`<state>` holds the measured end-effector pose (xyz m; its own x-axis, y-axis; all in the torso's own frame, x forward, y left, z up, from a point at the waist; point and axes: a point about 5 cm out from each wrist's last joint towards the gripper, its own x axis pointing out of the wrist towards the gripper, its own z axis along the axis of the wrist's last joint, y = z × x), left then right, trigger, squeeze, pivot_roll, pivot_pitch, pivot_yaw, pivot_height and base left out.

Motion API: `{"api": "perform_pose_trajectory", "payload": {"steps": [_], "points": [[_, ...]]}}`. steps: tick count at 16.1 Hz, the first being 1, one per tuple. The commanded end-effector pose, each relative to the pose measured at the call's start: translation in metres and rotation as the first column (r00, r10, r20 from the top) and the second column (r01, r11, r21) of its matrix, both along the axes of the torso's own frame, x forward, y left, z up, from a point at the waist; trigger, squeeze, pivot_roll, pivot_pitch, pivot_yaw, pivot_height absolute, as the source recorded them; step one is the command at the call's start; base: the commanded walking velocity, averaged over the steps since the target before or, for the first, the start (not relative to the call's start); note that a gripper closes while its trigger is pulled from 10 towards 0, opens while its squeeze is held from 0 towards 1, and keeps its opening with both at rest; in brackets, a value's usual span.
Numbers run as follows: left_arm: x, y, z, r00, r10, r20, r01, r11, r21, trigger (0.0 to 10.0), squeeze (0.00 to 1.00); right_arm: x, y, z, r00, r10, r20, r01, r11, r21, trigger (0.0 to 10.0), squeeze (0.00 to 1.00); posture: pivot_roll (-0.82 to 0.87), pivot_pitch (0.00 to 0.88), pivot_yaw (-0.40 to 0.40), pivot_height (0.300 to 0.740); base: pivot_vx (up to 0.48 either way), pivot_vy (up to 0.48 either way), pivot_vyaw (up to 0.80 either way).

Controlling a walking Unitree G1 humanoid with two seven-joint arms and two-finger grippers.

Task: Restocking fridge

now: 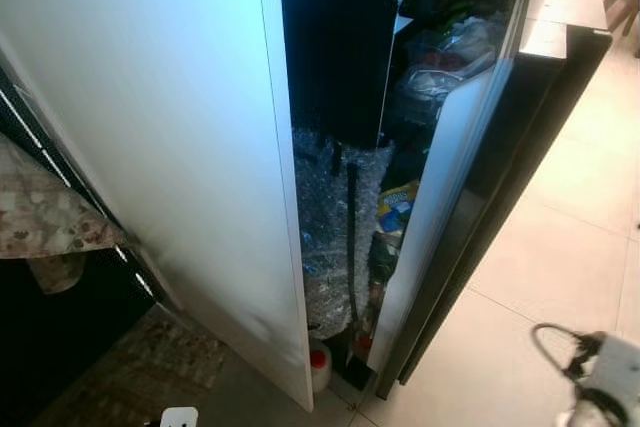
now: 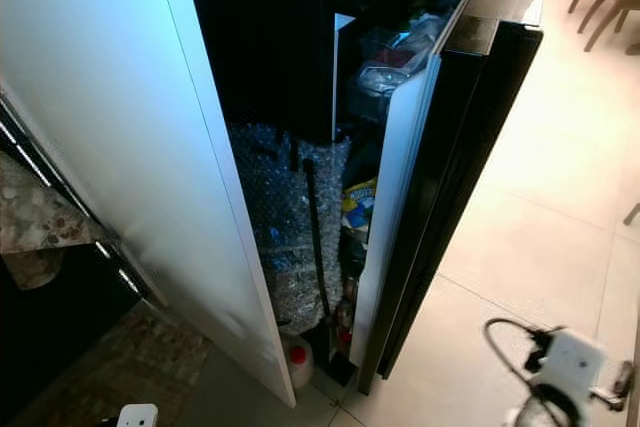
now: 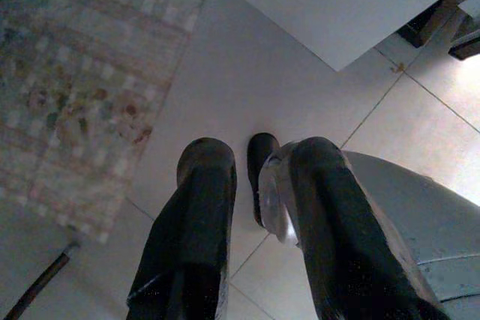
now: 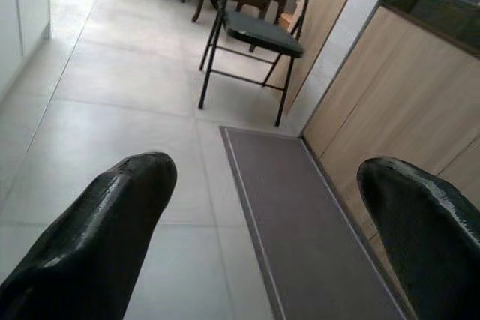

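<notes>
The fridge (image 1: 540, 97) stands ahead with its black door (image 1: 450, 237) swung partly open, white inner side showing. Packed bags (image 1: 450, 57) fill its upper shelves, and a yellow-blue packet (image 1: 397, 202) sits lower down. My left gripper (image 3: 247, 177) hangs low over the pale floor tiles, its fingers (image 3: 202, 192) close together with nothing gripped. My right gripper (image 4: 266, 177) is open and empty, pointing across the tiled floor. The right arm's wrist with a looped cable (image 1: 590, 377) shows at the lower right.
A tall white panel (image 1: 170, 137) rises on the left of the gap. Bubble wrap (image 1: 325, 227), a black stick (image 1: 352, 247) and a red-capped bottle (image 1: 320, 362) fill the bottom. A patterned rug (image 3: 67, 73) lies left; a folding chair (image 4: 255, 28), a mat (image 4: 307, 230) and wooden cabinets (image 4: 382, 88) stand right.
</notes>
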<state>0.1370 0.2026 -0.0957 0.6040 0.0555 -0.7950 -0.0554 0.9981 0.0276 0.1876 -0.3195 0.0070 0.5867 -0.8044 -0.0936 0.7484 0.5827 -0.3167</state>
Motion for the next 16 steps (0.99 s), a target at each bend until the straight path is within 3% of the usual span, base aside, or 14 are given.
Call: {"api": "perform_pose_trajectory", "payload": {"steps": [1,3,5,6,7,8,12,13,14,16], "points": [[-0.005,0.002,-0.002,1.0,-0.007,-0.026,0.007,1.0,0.01,10.0,0.0,0.005,-0.004,0.002,1.0,0.002,0.006,-0.002,1.0,0.02,10.0,0.0,-0.04,0.013,0.019,0.74,0.0,0.0,0.0],[-0.005,0.002,-0.002,1.0,-0.006,-0.024,0.006,1.0,0.009,10.0,0.0,0.018,-0.002,0.011,0.998,0.056,0.025,-0.057,0.998,0.014,10.0,0.0,-0.04,0.013,0.019,0.74,0.0,0.0,0.0],[-0.005,0.003,-0.002,1.0,-0.003,-0.026,0.003,1.0,0.01,10.0,0.0,0.022,-0.003,0.015,0.998,0.051,0.043,-0.052,0.998,0.019,10.0,0.0,-0.04,0.012,0.016,0.74,0.0,0.0,0.0],[-0.006,0.003,-0.002,1.0,-0.001,-0.028,0.001,1.0,0.01,10.0,0.0,0.029,-0.002,0.019,0.993,0.105,0.059,-0.107,0.994,0.027,10.0,0.0,-0.05,0.011,0.02,0.74,0.0,0.0,0.0],[-0.007,0.003,-0.002,0.999,-0.004,-0.032,0.004,1.0,0.01,10.0,0.0,0.04,0.002,0.025,0.97,0.233,0.07,-0.235,0.972,0.017,10.0,0.0,-0.05,0.01,0.021,0.74,0.0,0.0,0.0],[-0.007,0.003,-0.002,0.999,-0.003,-0.033,0.004,1.0,0.01,10.0,0.0,0.042,0.002,0.027,0.965,0.254,0.069,-0.256,0.967,0.011,10.0,0.0,-0.05,0.009,0.018,0.74,0.0,0.0,0.0],[-0.007,0.004,-0.002,0.999,0.006,-0.034,-0.006,1.0,0.013,10.0,0.0,0.03,-0.038,0.041,0.974,0.222,0.036,-0.221,0.975,-0.029,10.0,0.0,-0.05,0.007,0.018,0.74,0.0,0.0,0.0],[-0.007,0.004,-0.003,0.999,0.003,-0.037,-0.003,1.0,0.013,10.0,0.0,0.026,-0.053,0.046,0.98,0.192,0.057,-0.192,0.981,-0.008,10.0,0.0,-0.05,0.01,0.022,0.74,0.0,0.0,0.0],[-0.008,0.004,-0.003,0.999,0.002,-0.037,-0.002,1.0,0.012,10.0,0.0,0.026,-0.056,0.048,0.976,0.205,0.076,-0.206,0.978,0.014,10.0,0.0,-0.05,0.01,0.022,0.74,0.0,0.0,0.0],[-0.007,0.004,-0.003,0.999,0.001,-0.038,-0.001,1.0,0.011,10.0,0.0,0.042,-0.045,0.049,0.91,0.38,0.169,-0.405,0.901,0.156,10.0,0.0,-0.05,0.023,0.017,0.74,0.0,0.0,0.0]]}}
